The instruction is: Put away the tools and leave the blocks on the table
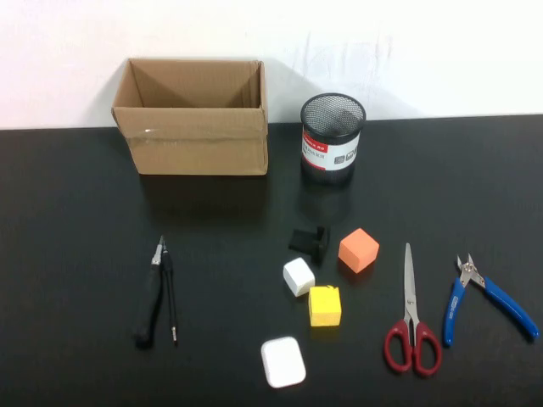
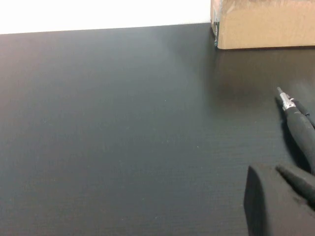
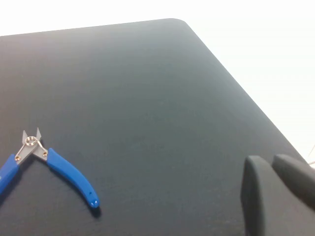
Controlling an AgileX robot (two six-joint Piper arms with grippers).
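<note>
On the black bench (image 1: 76, 212), a cardboard box (image 1: 193, 117) stands open at 11 o'clock, with a mesh cup (image 1: 332, 138) just right of it near 12. The craft knife and the thin driver (image 1: 170, 297) lie side by side at 8 o'clock. The scissors (image 1: 411, 318) lie at 4 o'clock, with the blue cutters (image 1: 484, 297) beside them nearer the right edge.

Around the middle sit the orange block (image 1: 358, 249), the white block (image 1: 298, 276) and the yellow block (image 1: 324, 305), near a small black clip (image 1: 310, 241). A flat white case (image 1: 282, 362) lies at 6 o'clock.

The left gripper (image 2: 280, 196) shows only in its wrist view, well above the bench beside the craft knife. The right gripper (image 3: 275, 191) is likewise near the cutters. Both hold nothing; each is fully shut.
</note>
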